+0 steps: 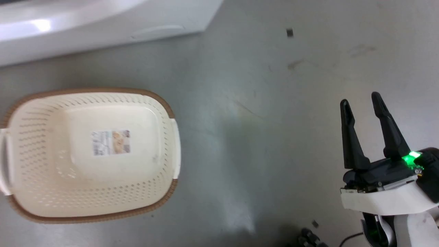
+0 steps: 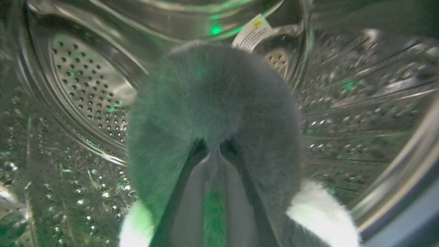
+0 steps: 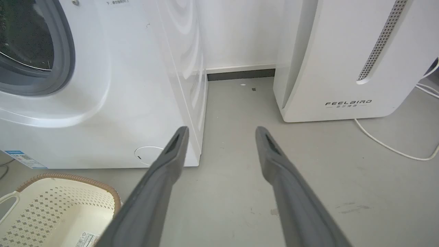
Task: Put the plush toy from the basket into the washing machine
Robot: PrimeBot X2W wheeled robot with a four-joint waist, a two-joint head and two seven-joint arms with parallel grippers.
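Jaws of the left gripper (image 2: 213, 148) are clamping the fluffy black-and-white plush toy (image 2: 212, 92) inside the perforated steel drum (image 2: 85, 85) of the white washing machine (image 3: 113, 103). Soft, light, squashy, I'm judging, so a deep mid-body pinch is suiting it. Right gripper (image 1: 360, 103) is hovering, fingers apart, holding nothing.

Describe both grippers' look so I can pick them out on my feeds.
The right gripper has two long, tapering dark fingers, each with a slot near its tip, on a black base with a green light and a white wrist shell. The left gripper has similar long fingers, with a green glow between them.
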